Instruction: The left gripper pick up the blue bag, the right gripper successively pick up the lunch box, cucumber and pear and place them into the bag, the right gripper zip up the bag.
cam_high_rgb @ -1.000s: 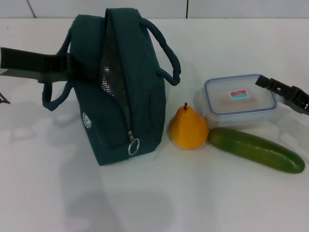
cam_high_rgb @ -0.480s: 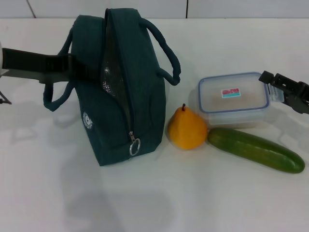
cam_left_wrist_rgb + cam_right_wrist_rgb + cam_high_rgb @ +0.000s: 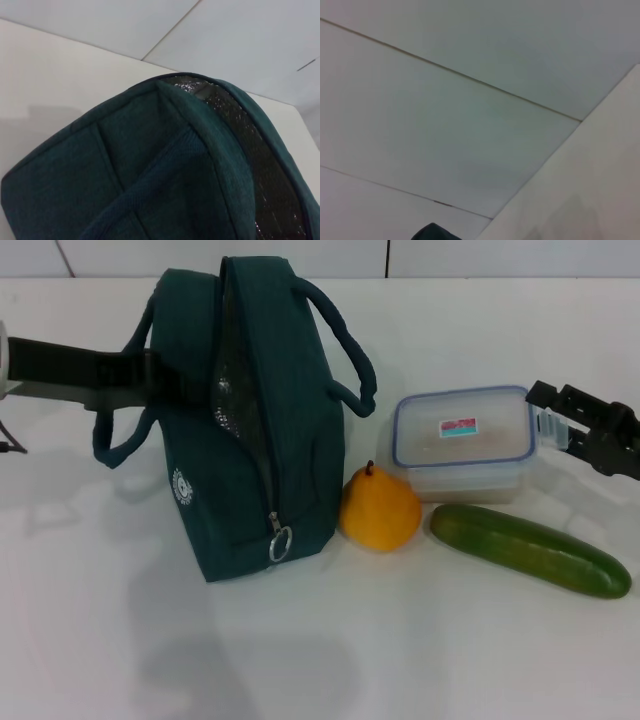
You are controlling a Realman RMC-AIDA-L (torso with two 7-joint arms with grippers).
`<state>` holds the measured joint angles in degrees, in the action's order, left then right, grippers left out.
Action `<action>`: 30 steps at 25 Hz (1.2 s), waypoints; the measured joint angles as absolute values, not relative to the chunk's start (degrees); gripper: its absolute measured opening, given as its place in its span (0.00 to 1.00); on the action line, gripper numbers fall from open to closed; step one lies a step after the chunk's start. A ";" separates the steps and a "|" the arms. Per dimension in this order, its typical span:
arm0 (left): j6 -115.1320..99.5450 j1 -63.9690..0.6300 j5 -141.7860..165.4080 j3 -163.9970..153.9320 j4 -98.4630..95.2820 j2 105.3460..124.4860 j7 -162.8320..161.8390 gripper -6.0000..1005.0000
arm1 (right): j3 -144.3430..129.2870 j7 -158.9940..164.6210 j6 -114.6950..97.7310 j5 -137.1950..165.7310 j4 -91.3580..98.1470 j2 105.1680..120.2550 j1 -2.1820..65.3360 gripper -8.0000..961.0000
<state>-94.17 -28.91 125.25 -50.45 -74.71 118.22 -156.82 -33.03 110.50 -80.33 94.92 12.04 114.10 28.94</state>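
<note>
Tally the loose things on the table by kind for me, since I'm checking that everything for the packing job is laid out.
Bag: 1, the blue bag
Container: 1, the lunch box
Fruit: 1, the pear
Vegetable: 1, the cucumber
Total: 4

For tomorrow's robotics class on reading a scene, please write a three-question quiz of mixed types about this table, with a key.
1. True or false: the blue bag is zipped shut.
2. What touches the pear? A) cucumber B) bag C) neither
3. Fill in: the right end effector is at the ____.

Key
1. False: its silver lining shows.
2. B.
3. Lunch box; it is at the box's right end, while the left end effector is at the bag's left side.
</note>
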 joint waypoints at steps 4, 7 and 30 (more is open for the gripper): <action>-94.30 -29.27 125.24 -50.77 -74.65 118.11 -156.79 0.05 | -34.57 112.50 -79.83 94.97 11.97 114.24 29.25 0.61; -94.34 -29.33 125.24 -50.79 -74.43 118.00 -156.63 0.05 | -34.85 113.04 -79.54 95.00 11.95 114.32 29.58 0.58; -94.34 -30.67 124.76 -50.39 -71.85 117.51 -154.95 0.05 | -34.11 114.02 -79.93 92.43 11.91 114.34 28.76 0.04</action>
